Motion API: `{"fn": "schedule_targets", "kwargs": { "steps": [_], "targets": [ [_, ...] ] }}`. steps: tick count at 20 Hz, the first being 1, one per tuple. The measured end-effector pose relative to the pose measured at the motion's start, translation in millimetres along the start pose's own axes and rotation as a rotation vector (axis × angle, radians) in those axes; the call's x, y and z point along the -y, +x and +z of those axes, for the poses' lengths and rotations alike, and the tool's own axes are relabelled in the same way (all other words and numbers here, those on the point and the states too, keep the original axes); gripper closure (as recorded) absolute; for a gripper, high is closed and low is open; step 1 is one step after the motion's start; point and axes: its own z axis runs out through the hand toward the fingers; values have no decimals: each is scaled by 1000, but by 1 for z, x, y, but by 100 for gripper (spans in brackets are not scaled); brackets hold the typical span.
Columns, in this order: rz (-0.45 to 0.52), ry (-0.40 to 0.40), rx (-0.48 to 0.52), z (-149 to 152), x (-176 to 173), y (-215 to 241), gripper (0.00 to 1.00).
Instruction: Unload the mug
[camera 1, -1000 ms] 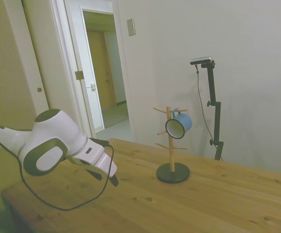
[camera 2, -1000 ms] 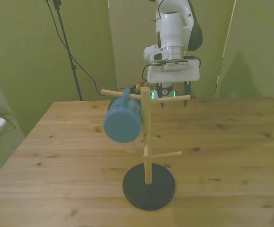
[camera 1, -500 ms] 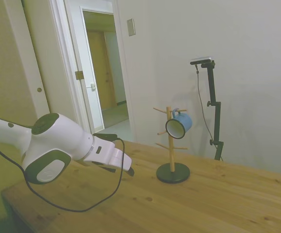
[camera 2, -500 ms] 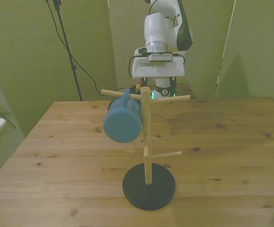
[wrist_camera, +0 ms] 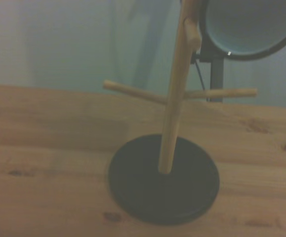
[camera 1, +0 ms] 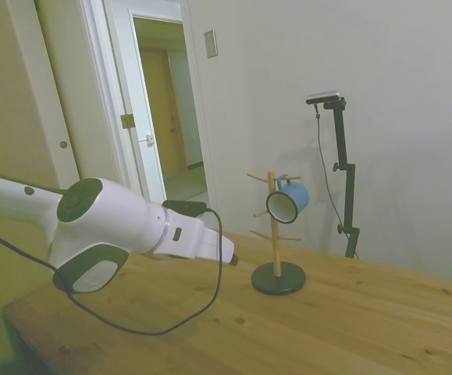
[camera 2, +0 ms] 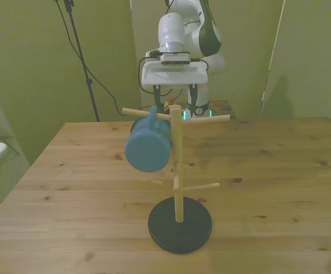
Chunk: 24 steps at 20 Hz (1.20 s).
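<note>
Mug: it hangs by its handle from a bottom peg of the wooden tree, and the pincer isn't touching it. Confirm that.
Not quite. The mug hangs by its handle from a top peg of the wooden tree, not a bottom one, as the front view shows. The rest holds: the pincer is apart from it.

Plain pale walls (camera 1: 382,70) enclosed the room, lit softly and evenly. In the side view a white-framed doorway (camera 1: 163,117) stood open onto a dim hallway with a wooden door (camera 1: 163,109) beyond. A small wall plate (camera 1: 211,44) was mounted just beside the frame. The wooden table (camera 1: 350,320) showed knots and grain.
</note>
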Motion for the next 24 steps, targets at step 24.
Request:
{"fn": "schedule_targets", "kwargs": {
  "steps": [24],
  "targets": [
    [79, 35, -21, 37, 37, 124, 0]
  ]
}}
